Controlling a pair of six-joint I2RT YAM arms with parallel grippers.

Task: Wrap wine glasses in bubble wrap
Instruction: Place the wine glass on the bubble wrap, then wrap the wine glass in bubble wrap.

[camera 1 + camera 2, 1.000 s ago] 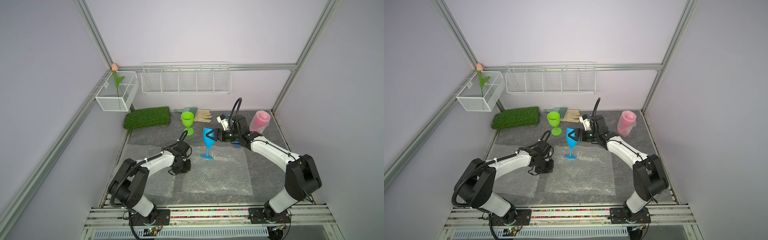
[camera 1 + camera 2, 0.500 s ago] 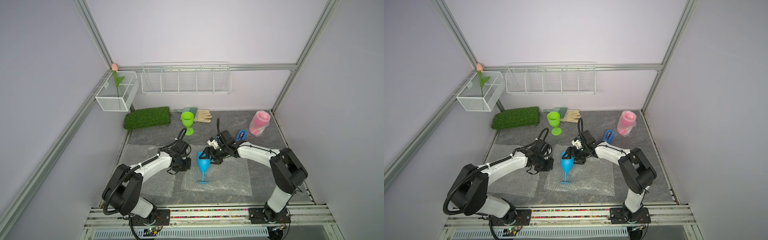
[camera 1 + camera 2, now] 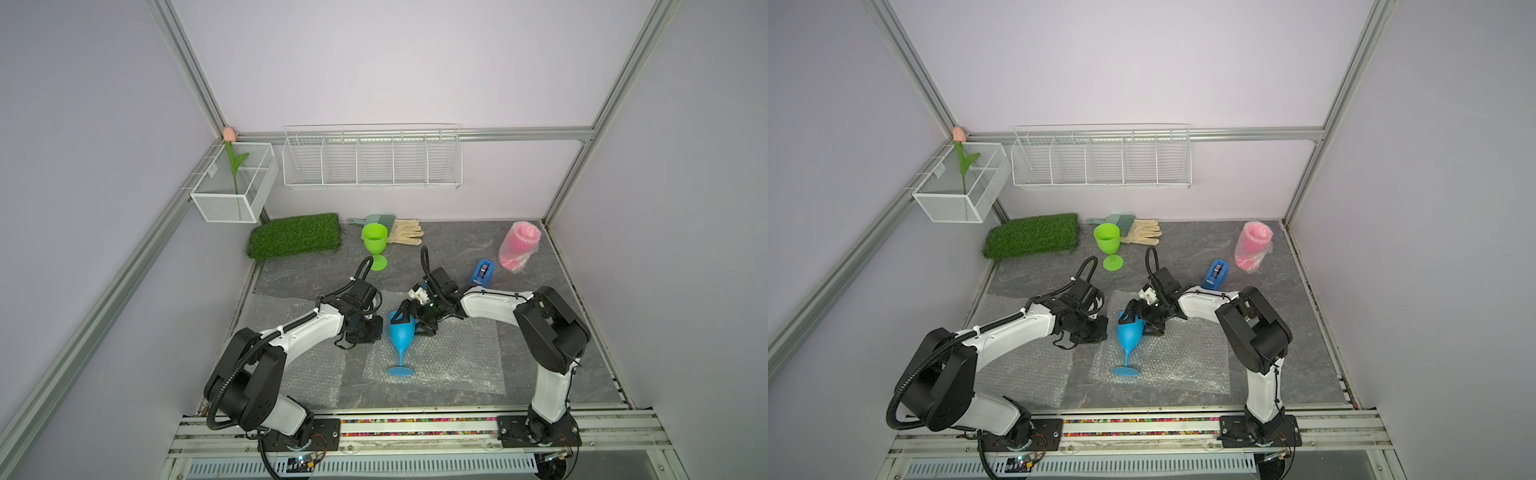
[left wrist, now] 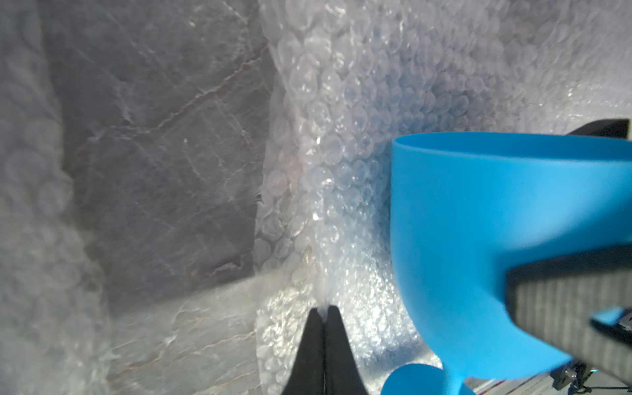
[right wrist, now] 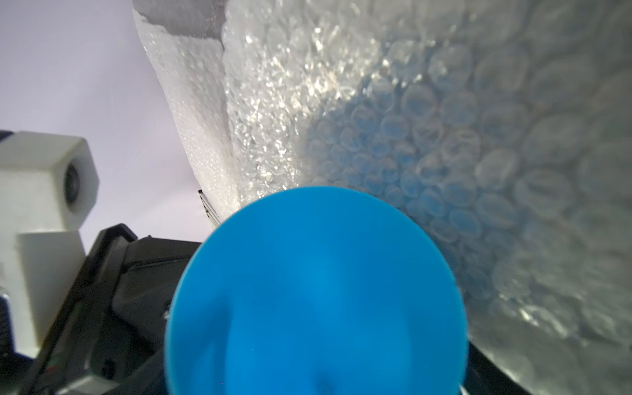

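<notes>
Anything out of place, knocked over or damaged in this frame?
Nothing spilled, toppled or damaged. One thing only: the bubble wrap sheet under the blue goblet is not lying flat, its edge pinched up beside the bowl by the shut left gripper. The goblet lies on its side, the right gripper astride the bowl.

Grey stone-look tabletop. Directly on it: two bubble wrap sheets side by side up front; turf mat, lime goblet, hand brush and glove along the back; tape dispenser and wrapped pink goblet back right.
</notes>
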